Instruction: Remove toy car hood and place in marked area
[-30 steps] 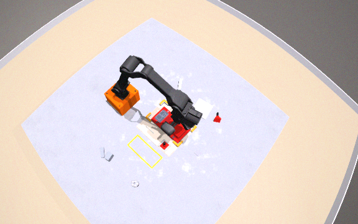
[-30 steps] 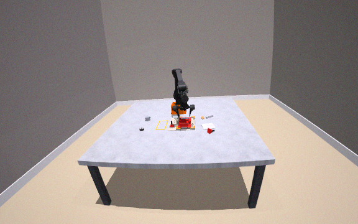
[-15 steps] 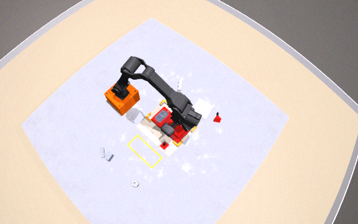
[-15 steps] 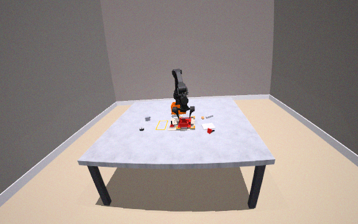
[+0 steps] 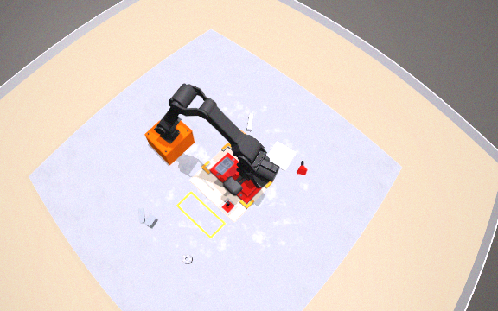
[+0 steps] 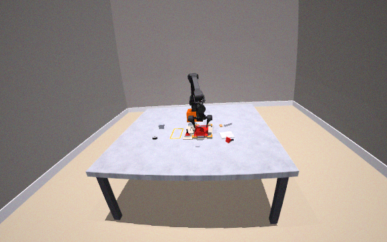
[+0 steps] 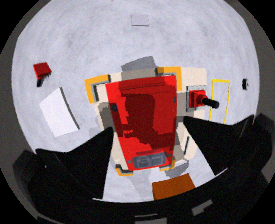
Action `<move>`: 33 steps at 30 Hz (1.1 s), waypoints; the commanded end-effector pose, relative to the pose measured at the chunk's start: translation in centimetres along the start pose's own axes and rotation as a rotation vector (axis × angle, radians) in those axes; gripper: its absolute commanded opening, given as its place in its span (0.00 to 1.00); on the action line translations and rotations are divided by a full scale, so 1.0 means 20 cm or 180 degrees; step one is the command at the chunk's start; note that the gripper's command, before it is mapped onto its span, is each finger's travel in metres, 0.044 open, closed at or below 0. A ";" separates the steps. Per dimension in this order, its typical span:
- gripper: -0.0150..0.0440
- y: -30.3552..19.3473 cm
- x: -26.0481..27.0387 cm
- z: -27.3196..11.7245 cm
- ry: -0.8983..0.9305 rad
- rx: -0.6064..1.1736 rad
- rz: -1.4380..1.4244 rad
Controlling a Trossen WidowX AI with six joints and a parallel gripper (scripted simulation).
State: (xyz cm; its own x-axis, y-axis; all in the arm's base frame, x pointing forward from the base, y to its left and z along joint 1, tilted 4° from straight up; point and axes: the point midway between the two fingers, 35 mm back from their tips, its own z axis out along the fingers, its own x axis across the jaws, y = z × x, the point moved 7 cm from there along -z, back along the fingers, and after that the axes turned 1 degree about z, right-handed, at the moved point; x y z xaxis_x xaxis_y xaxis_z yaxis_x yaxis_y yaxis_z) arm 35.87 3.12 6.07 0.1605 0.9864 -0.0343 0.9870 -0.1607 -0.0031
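Arm reaching from its orange base over the toy car, which sits on a pale board with orange corner pieces near the middle of the surface. The gripper hangs directly above the car, its fingers spread almost as wide as they go, one to each side of the red body, with nothing between them. In the wrist view the car fills the centre; its red hood is in place on the body, not lifted off. The marked area, a yellow rectangle outline, lies just beside the board on the side away from the white sheet. A small red piece stands near that sheet. Two grey blocks and a small ring lie well apart from the car.
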 end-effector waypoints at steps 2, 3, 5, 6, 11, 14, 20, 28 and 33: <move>1.00 -0.02 0.00 0.04 0.0001 0.0053 -0.0022; 1.00 -0.02 0.00 0.04 0.0001 0.0053 -0.0022; 1.00 -0.02 0.00 0.04 0.0001 0.0053 -0.0022; 1.00 -0.02 0.00 0.04 0.0001 0.0053 -0.0022; 1.00 -0.02 0.00 0.05 0.0001 0.0053 -0.0022; 1.00 -0.02 0.00 0.05 0.0001 0.0053 -0.0022; 1.00 -0.02 0.00 0.06 0.0001 0.0053 -0.0022; 1.00 -0.02 0.00 0.08 0.0001 0.0053 -0.0022; 1.00 -0.02 0.00 0.10 0.0001 0.0053 -0.0022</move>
State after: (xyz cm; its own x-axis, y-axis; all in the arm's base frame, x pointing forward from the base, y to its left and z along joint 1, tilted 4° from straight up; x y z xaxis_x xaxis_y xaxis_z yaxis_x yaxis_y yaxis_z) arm 35.70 3.07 4.62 0.1603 0.9864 -0.0359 0.9870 -0.1607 -0.0094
